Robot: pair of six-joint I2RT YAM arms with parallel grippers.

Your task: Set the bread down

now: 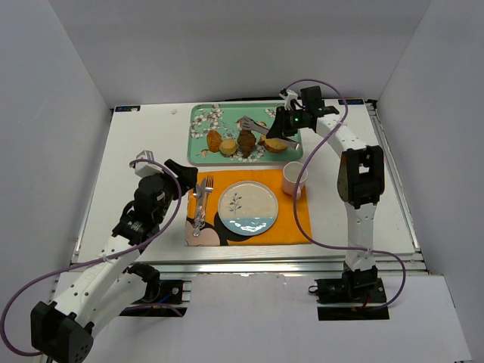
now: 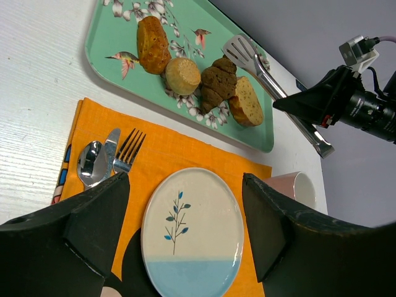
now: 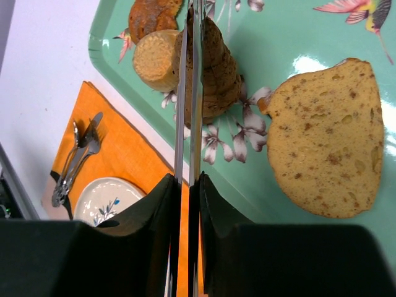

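Several breads lie on the green floral tray (image 1: pixel 198 121): a brown oval loaf (image 1: pixel 214 140), a round bun (image 1: pixel 228 147), a dark croissant (image 1: pixel 246 141) and a tan slice (image 1: pixel 275 144). My right gripper (image 1: pixel 286 125) is shut on metal tongs (image 1: pixel 253 123), whose head hangs over the croissant. In the right wrist view the tongs (image 3: pixel 189 93) are squeezed together beside the croissant (image 3: pixel 218 68), with the slice (image 3: pixel 328 136) to the right. My left gripper (image 2: pixel 185 185) is open and empty to the left of the white and blue plate (image 2: pixel 192 232), with its fingers (image 2: pixel 99 210) wide apart.
The plate (image 1: pixel 248 207) sits on an orange placemat (image 1: pixel 291 219). A spoon, knife and fork (image 1: pixel 201 204) lie to its left. A pink cup (image 1: pixel 294 179) stands at the mat's right back corner. White walls enclose the table.
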